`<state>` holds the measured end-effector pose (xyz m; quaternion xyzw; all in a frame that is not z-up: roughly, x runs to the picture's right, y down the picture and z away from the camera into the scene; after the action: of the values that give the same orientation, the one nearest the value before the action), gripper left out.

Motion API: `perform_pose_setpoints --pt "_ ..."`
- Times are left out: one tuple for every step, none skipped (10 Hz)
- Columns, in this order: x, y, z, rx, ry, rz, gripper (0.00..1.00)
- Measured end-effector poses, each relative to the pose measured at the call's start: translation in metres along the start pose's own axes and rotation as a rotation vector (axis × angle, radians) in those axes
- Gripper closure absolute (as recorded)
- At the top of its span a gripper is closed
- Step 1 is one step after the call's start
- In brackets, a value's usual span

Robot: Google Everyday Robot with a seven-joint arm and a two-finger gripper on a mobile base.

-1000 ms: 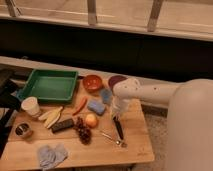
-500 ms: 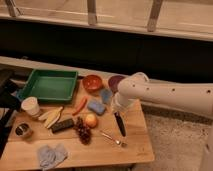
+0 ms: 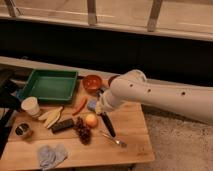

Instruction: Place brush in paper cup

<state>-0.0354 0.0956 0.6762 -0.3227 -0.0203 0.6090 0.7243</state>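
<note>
The brush (image 3: 109,126) shows as a slim black handle slanting down to the right over the middle of the wooden table (image 3: 132,125); its head is hidden. My gripper (image 3: 103,112) is at the handle's upper end, shut on it, at the tip of the white arm reaching in from the right. The paper cup (image 3: 31,106) stands upright near the table's left edge, well to the left of the gripper and in front of the green tray.
A green tray (image 3: 50,86) and an orange bowl (image 3: 92,82) stand at the back. Between the gripper and the cup lie a blue sponge (image 3: 92,104), red pepper (image 3: 80,105), bananas (image 3: 50,116), dark bar (image 3: 62,125), grapes (image 3: 82,131) and apple (image 3: 90,120). A metal utensil (image 3: 113,139), metal tin (image 3: 21,131) and cloth (image 3: 51,155) lie in front.
The arm has swung leftward over the table and the gripper has moved left. The brush handle has shifted left with it, away from the metal utensil.
</note>
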Motion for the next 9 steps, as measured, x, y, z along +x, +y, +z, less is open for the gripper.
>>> perform_pose_setpoints --pt "-0.007 0.024 0.006 -0.039 0.019 -0.054 1.0" --pt "-0.013 0.044 0.013 -0.061 0.036 -0.092 1.0" --pt "-0.016 0.052 0.015 -0.07 0.042 -0.107 1.0" --pt "-0.016 0.052 0.015 -0.07 0.044 -0.108 1.0" --pt "-0.015 0.051 0.015 -0.068 0.043 -0.106 1.0" --pt "-0.016 0.052 0.015 -0.069 0.044 -0.109 1.0" --pt "-0.016 0.052 0.015 -0.069 0.043 -0.108 1.0" --pt "-0.017 0.05 0.015 -0.069 0.041 -0.106 1.0" --pt "-0.022 0.05 0.018 -0.076 0.042 -0.124 1.0"
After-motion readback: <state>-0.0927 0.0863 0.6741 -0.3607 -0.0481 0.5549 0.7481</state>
